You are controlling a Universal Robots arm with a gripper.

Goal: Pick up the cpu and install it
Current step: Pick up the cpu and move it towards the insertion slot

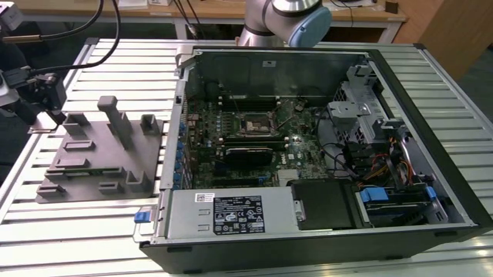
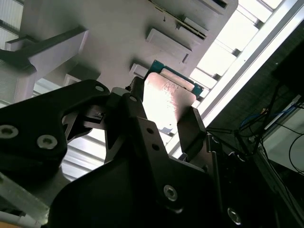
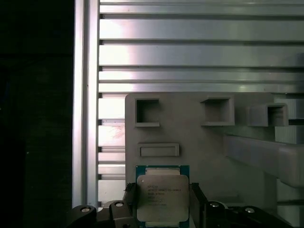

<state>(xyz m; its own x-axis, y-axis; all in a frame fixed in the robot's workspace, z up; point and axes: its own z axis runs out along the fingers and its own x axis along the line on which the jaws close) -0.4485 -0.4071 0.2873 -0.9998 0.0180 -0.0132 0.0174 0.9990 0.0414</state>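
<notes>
**Fixture beside the open case on the table**

On the table, the fixture lies toward the exterior view's left edge and the computer case toward its right, the two just beside each other. In the case lies the motherboard, with the socket near its middle. The power supply is along the case's near wall. The arm's base stands behind the case. The gripper is over the fixture's far left part. In both wrist views the cpu is held over the fixture, in the gripper.

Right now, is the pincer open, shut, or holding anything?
Pincer: set on either side of the cpu, which it holds above the gray fixture.
</notes>
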